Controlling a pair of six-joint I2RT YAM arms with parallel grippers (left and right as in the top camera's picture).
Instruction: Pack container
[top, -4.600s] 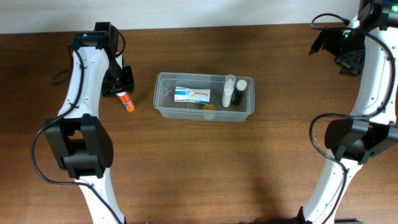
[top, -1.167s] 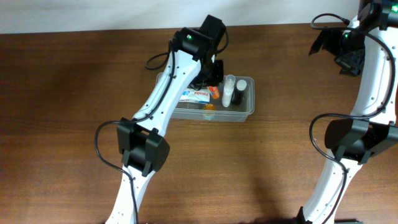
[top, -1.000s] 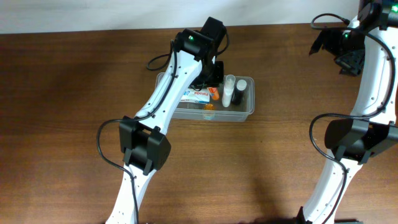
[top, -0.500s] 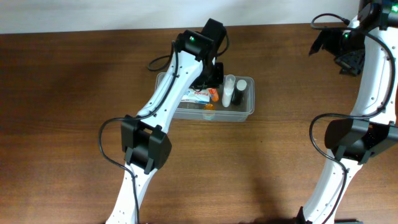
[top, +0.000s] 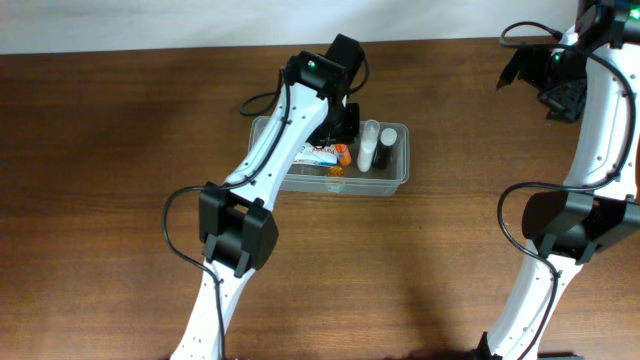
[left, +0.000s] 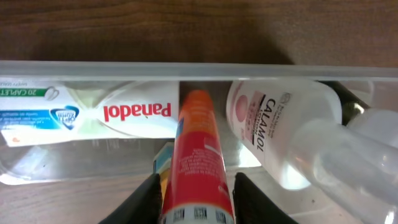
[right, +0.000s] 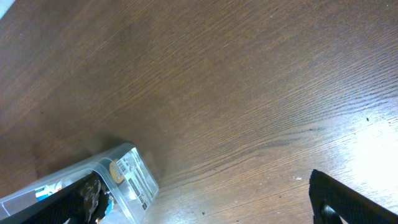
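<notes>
In the left wrist view, the left gripper (left: 197, 183) is seen nearest, its two black fingers (left: 149, 193) set on either side of an orange tube (left: 198, 140). The fingers lie close against the tube's sides, but it cannot be told whether the tube is gripped or already let loose. The tube is pointed away from the camera, with a barcode at its near end and its rounded far end close to the far wall of the container (left: 124, 70). It is placed between a white Panadol box (left: 93, 112) on the left, lying flat, and a white lotion bottle (left: 273, 124) with a pink label on the right, lying on its side. A clear, blurred bottle (left: 354, 155) is seen just beside the lotion bottle at the right edge. Beyond the container's rim, the dark wooden table (left: 124, 31) is shown. From overhead, the container is found at the middle of the table towards its far edge, its long side running left to right, with the left arm stretched over its left half. A small yellow item (top: 336, 172) is seen inside by the near wall. Well apart, at the far right corner, the right gripper (top: 562, 100) is held above bare wood with its fingers spread wide and nothing between them.
</notes>
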